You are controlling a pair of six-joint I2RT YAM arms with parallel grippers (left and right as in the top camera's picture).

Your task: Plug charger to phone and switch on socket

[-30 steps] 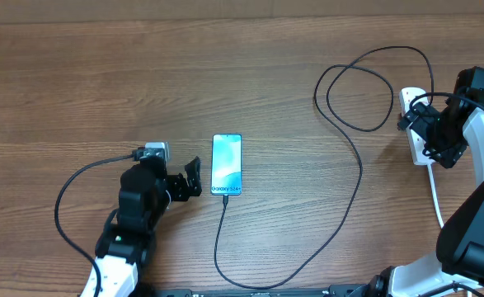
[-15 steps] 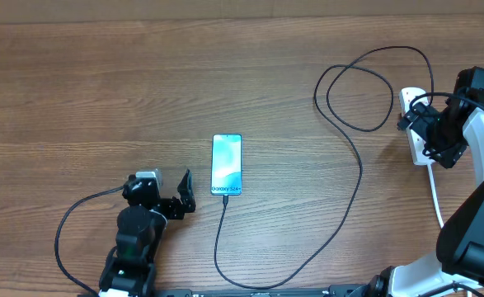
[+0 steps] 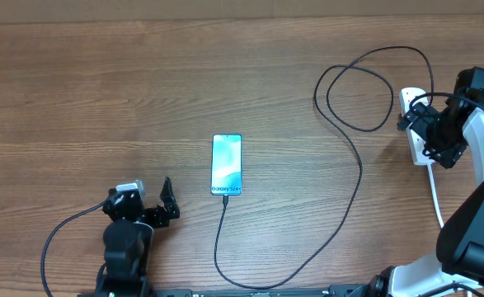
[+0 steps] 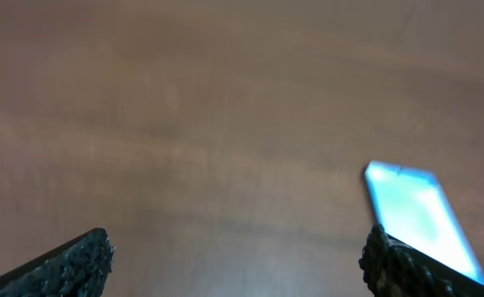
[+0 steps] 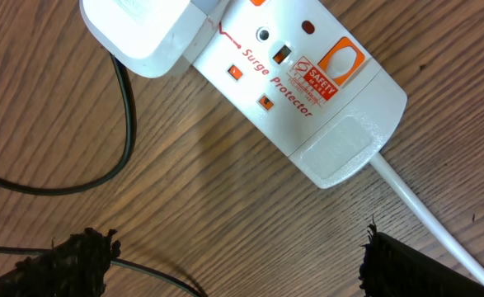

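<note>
The phone (image 3: 227,164) lies face up at mid-table with its screen lit, and it shows blurred at the right of the left wrist view (image 4: 419,216). The charger (image 3: 360,169) is a thin black cable running from the phone's near end in a long loop to the socket (image 3: 410,101) at the right edge. Its cable (image 5: 127,107) leaves a white plug (image 5: 147,33) seated in the socket (image 5: 324,91). My left gripper (image 3: 169,202) stands open, left of the phone and apart from it. Open too, my right gripper (image 5: 242,264) hovers over the socket's cord end, holding nothing.
The socket's thick white cord (image 3: 434,191) runs toward the front edge on the right. Two small orange-red pin slots sit beside the words "Surge Protector". The black cable coils in a loop (image 3: 357,87) left of the socket.
My left arm has drawn back toward the front left, away from the phone, its jaws still open. The right arm, phone and cable have not moved.
</note>
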